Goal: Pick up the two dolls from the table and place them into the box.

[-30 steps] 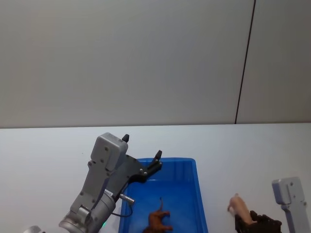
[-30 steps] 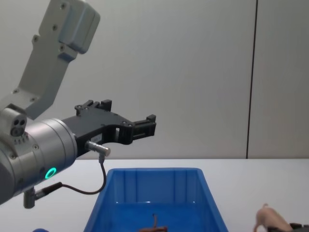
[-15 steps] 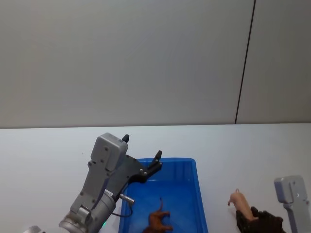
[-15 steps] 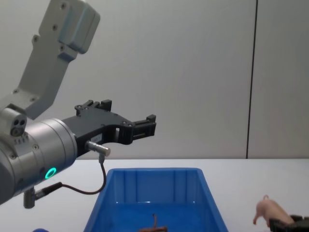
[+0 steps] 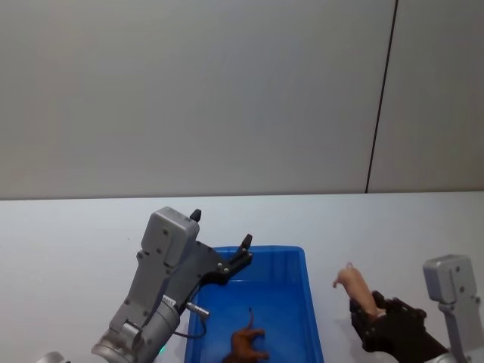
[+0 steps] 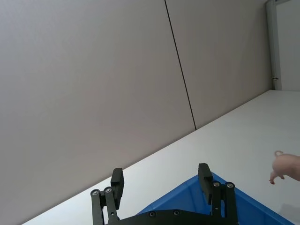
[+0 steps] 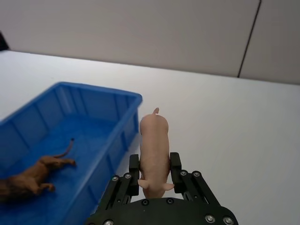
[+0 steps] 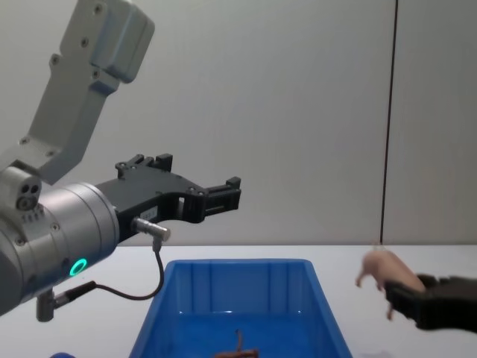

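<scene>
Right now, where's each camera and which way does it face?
Head: high, looking down on the table and blue box; left gripper, right gripper show.
Chest: lower, facing across the table; the grippers enter from either side.
Left wrist: behind the open left gripper, facing the wall.
Right wrist: behind the right gripper, shut on the pink doll.
Shared: head and right wrist both show the brown doll in the box.
</scene>
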